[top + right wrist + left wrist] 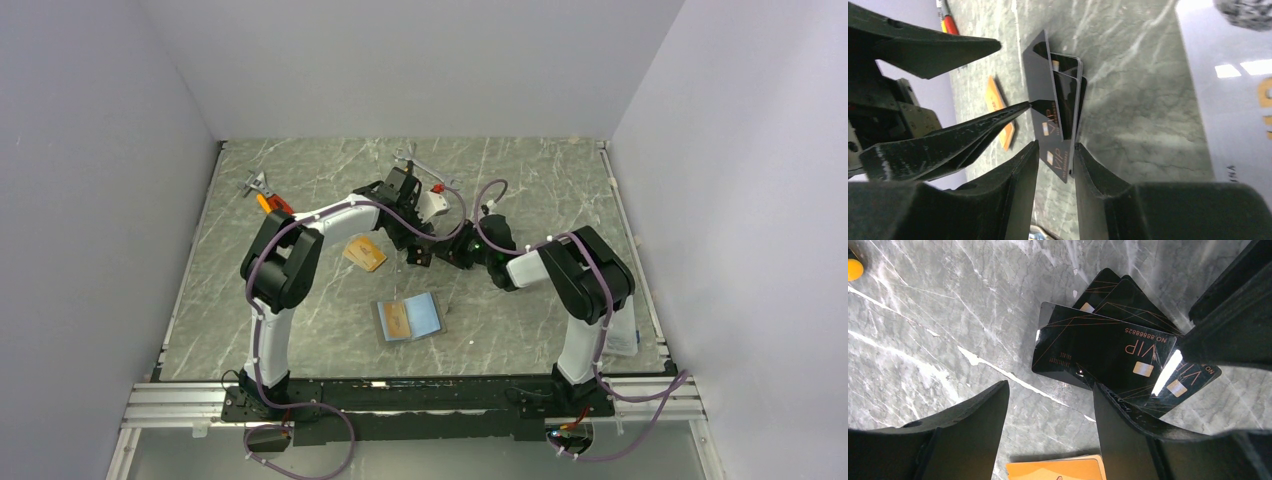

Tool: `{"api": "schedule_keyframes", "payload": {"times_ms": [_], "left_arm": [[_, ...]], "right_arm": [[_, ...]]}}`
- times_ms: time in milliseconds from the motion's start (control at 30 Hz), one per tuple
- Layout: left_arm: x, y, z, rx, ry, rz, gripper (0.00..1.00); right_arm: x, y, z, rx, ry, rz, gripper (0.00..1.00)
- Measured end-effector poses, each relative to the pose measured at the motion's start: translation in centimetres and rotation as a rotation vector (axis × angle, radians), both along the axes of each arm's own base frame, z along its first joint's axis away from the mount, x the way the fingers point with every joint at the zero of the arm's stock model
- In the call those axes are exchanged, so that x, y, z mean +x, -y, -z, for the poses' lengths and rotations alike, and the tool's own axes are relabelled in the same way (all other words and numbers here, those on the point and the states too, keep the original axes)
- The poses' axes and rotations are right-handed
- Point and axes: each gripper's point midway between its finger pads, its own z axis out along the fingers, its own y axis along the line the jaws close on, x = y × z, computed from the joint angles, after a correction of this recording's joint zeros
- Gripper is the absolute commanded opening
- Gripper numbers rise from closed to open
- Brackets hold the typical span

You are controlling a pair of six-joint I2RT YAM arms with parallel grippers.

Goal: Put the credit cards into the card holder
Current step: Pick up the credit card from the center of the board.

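Three plain pale walls box the scene in: a left wall (90, 200), a far wall (420, 60) and a right wall (750, 200), all a soft grey-white with a faint lilac cast and evenly lit, with no hard shadows on them. Between them lies a table (560, 190) with a grey marble-look top run through with white veins, which shows a mild sheen in the wrist views, and thin metal strips (632, 240) edge its left and right sides. An aluminium rail (170, 408) crosses the near edge, with a dull grey-green surface (420, 458) below it.
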Motion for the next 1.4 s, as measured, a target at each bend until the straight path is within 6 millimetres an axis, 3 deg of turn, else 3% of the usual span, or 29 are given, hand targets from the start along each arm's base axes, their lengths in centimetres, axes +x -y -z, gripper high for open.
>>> {"api": "schedule_keyframes", "payload": {"times_ms": [433,967,1400], "left_arm": [[0.0,0.0,0.0,0.002,0.001,-0.001,0.67],[0.0,0.0,0.0,0.003,0.003,0.002,0.66],[0.1,-0.1,0.0,0.003,0.003,0.001,0.62]], "right_arm": [[0.7,-0.8,-1.4,0.035,0.046,-0.025,0.34],[1.5,-1.7,-0.4,0.050,0.045,-0.043,0.34],[0.5,-3.3,-0.2,0.080,0.036,-0.071,0.28]]}}
